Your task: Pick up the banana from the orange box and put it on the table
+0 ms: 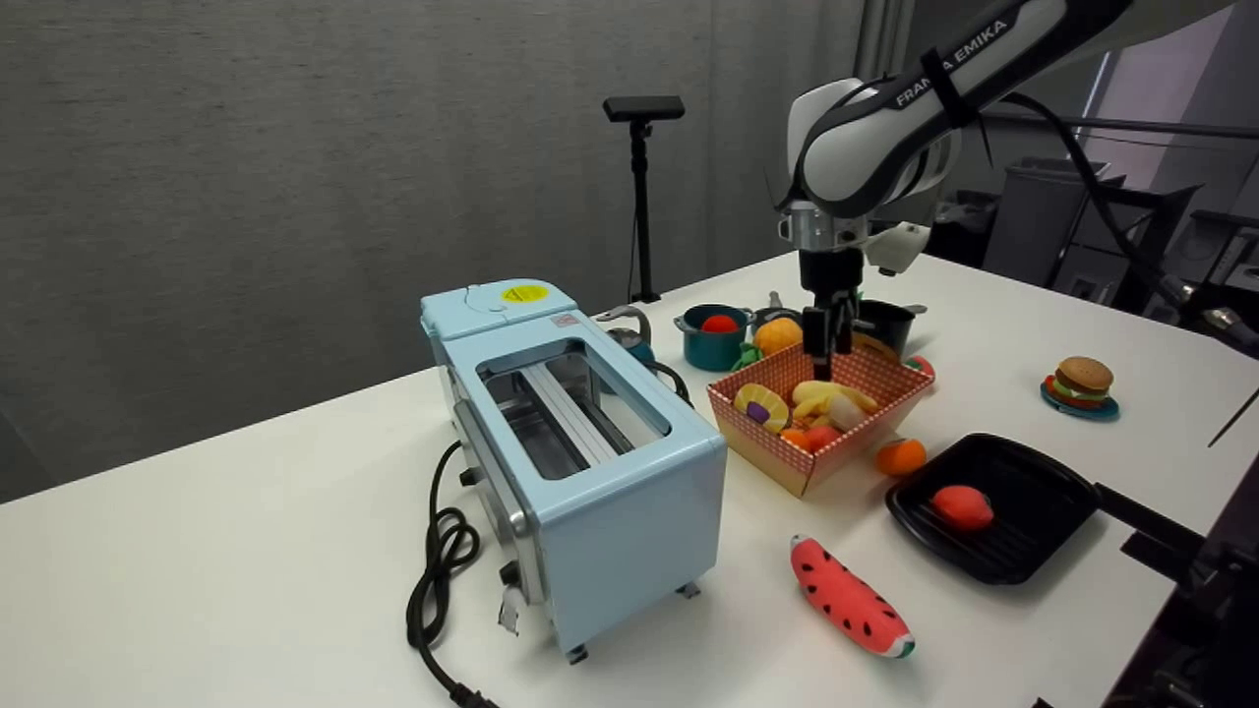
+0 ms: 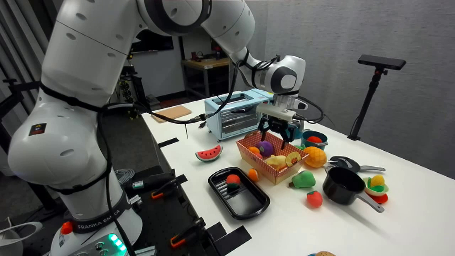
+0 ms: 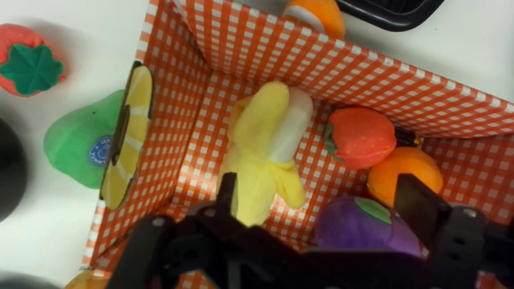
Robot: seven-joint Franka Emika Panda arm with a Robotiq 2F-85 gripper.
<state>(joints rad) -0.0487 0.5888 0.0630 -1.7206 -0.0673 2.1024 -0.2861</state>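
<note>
While the half-peeled toy banana [image 3: 252, 162] lies in the gingham box [image 3: 281, 52], the tool [image 3: 317, 180] hangs above, spread wide and empty, so the approach seems in hand, next calling for centring over the banana before gripping.

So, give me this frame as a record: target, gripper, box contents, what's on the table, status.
target: banana, part-peeled toy, lying in the orange box
gripper: open, over the box, holding nothing; fingertip depth relative to the rim unclear
other_box_contents: strawberry, toy orange, purple toy fruit
on_table: toaster oven, watermelon slice, burger toy, black tray
in_tray: red toy fruit
status: banana not yet picked
</note>
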